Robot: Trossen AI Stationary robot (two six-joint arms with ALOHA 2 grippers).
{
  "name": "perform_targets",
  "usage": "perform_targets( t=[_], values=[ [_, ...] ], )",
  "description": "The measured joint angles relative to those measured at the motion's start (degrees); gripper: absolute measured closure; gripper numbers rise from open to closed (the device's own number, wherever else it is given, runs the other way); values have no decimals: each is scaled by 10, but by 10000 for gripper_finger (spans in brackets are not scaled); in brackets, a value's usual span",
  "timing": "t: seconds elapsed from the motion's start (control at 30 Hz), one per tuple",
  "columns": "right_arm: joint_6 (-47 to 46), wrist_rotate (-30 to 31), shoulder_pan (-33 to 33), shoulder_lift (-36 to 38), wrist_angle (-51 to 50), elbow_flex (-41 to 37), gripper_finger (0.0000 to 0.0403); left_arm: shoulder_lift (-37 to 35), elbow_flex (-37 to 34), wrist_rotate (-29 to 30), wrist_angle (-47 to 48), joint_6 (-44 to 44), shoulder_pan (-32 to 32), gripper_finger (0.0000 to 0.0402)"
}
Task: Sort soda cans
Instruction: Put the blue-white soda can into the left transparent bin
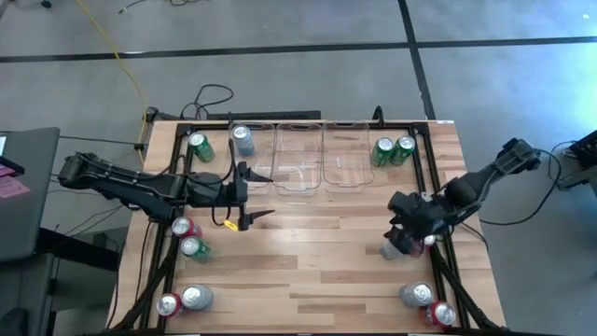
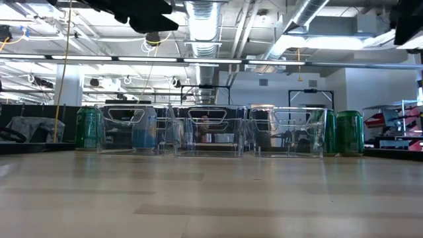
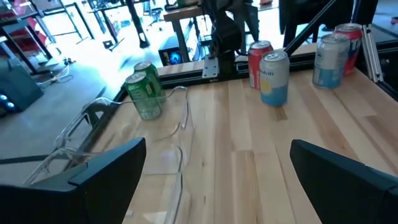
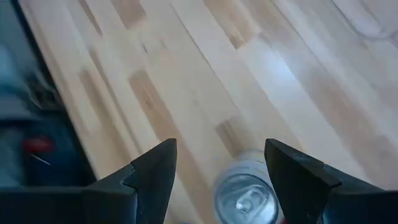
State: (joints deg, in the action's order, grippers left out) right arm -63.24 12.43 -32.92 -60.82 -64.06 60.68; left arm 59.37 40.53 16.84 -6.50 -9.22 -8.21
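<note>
Between your left gripper's (image 1: pixel 260 197) spread, empty fingers (image 3: pixel 106 171) lies bare table (image 1: pixel 317 261), with the clear bins (image 1: pixel 300 159) just ahead and two cans (image 1: pixel 189 239) just behind. Below your right gripper's (image 1: pixel 403 245) parted fingers (image 4: pixel 155 168) stands a silver-topped can (image 4: pixel 245 196), not gripped, near the table's right edge.

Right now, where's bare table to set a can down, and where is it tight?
Free: the wide middle of the table, between the bins and the near edge. Tight: left edge by the left gripper, with cans beside it; right edge where the right gripper hangs over a can; both near corners.
</note>
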Motion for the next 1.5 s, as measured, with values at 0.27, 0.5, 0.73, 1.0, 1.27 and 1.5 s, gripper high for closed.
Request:
perform_targets(
  t=[0.27,0.5,0.73,1.0,1.27,1.5],
  values=[
    [-28,-86,-20,-93,-100,42,138,7,-12,0,2,35,-8,6],
    [-28,-100,-27,-108,-122,48,138,7,-16,0,9,58,-9,6],
    [34,-100,-24,-107,-123,48,137,8,-16,8,9,73,-8,6],
    [19,-107,-16,-107,-129,46,137,8,-16,8,17,86,-8,6],
    [3,-113,-11,-107,-117,44,106,8,-16,7,42,93,-8,6],
    [3,-102,-15,-116,-118,44,71,8,-16,6,42,91,-8,6]
  ],
)
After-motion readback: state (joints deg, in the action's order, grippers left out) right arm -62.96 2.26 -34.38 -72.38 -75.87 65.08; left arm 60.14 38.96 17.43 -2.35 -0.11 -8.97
